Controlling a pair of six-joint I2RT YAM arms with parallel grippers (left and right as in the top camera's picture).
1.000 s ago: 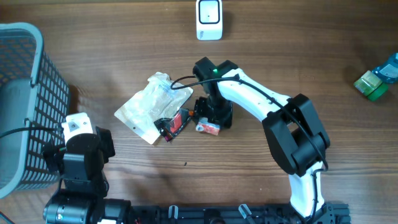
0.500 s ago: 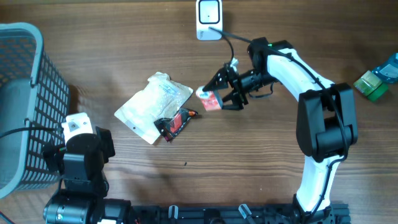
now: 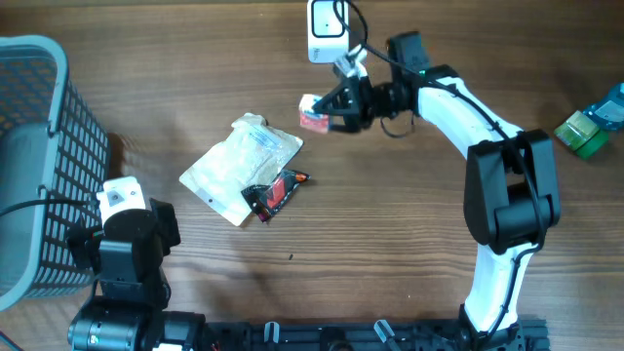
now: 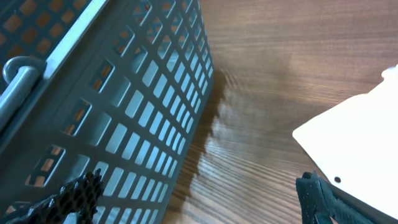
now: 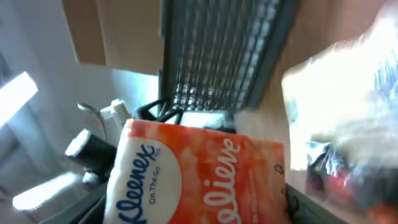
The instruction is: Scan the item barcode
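"While the left gripper [image 4: 196, 208] waits near the base, jaws wide apart and empty beside the grey plastic lattice basket [image 4: 124, 93], can it help with the scan?"

"I think not. The right gripper [image 3: 327, 109] is much nearer. Its jaws are clamped on the small orange-and-white soft tissue pack [image 3: 312, 113], held above the brown wooden table [image 3: 195, 58], beyond the clear plastic pouch [image 3: 244, 161] and the red-and-black packet [image 3: 275, 190]."

"Where is the reader from there?"

"The white box-shaped scanner [image 3: 328, 29] stands at the far edge, just beyond the pack. The pack sticks out past the fingertips, its long axis across the jaws."

"How does the pack look?"

"Orange wrap, white oval, blue brand letters. I see no barcode in either view, so I judge it may need turning toward the scanner."
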